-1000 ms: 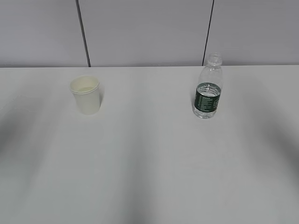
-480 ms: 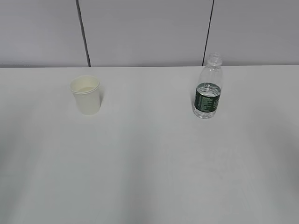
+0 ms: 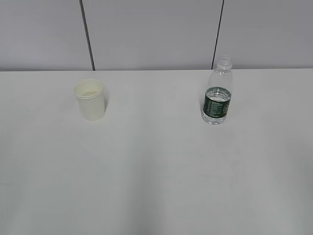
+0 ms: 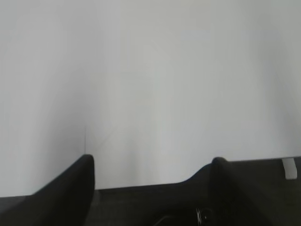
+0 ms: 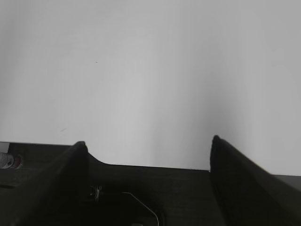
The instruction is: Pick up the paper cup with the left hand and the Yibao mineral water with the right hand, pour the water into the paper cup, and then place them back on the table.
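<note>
The paper cup (image 3: 89,99) stands upright on the white table (image 3: 156,161) at the back left, cream-white with a rolled rim. The Yibao mineral water (image 3: 217,93) stands upright at the back right, clear with a dark green label and no cap. Neither arm shows in the exterior view. In the left wrist view my left gripper (image 4: 151,162) is open, with only bare white surface between its black fingers (image 4: 80,176). My right gripper (image 5: 147,143) is open wide in the right wrist view, with nothing between its fingers (image 5: 225,160). Neither wrist view shows the cup or the bottle.
A grey panelled wall (image 3: 156,34) with two dark seams rises behind the table's far edge. A dark floor strip (image 5: 28,148) shows past the table edge in the right wrist view.
Soft shadows at the left and right of the tabletop have faded from the exterior view. Cup and bottle have not moved.
</note>
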Controlling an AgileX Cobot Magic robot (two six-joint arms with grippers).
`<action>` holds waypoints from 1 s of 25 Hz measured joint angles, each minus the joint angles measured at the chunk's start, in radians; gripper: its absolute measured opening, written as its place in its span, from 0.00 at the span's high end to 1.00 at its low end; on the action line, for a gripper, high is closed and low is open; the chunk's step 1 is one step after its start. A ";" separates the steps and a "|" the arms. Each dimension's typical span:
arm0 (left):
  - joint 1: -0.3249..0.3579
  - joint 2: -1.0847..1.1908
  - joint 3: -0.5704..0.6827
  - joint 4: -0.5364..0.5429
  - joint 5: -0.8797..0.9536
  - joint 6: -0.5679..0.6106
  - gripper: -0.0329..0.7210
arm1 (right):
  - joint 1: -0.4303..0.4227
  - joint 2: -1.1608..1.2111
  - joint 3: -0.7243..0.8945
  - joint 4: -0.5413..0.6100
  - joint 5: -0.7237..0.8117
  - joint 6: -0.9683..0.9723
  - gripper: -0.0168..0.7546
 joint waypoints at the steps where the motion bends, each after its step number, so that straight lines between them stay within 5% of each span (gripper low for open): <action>1: 0.000 -0.035 0.001 0.000 0.002 0.000 0.34 | 0.000 -0.034 0.014 -0.008 0.000 -0.002 0.22; 14: -0.002 -0.252 0.058 -0.018 -0.002 0.008 0.34 | 0.000 -0.363 0.150 -0.050 -0.055 -0.045 0.22; 25: -0.002 -0.252 0.106 0.011 -0.156 0.018 0.35 | 0.000 -0.383 0.174 -0.060 -0.106 -0.049 0.22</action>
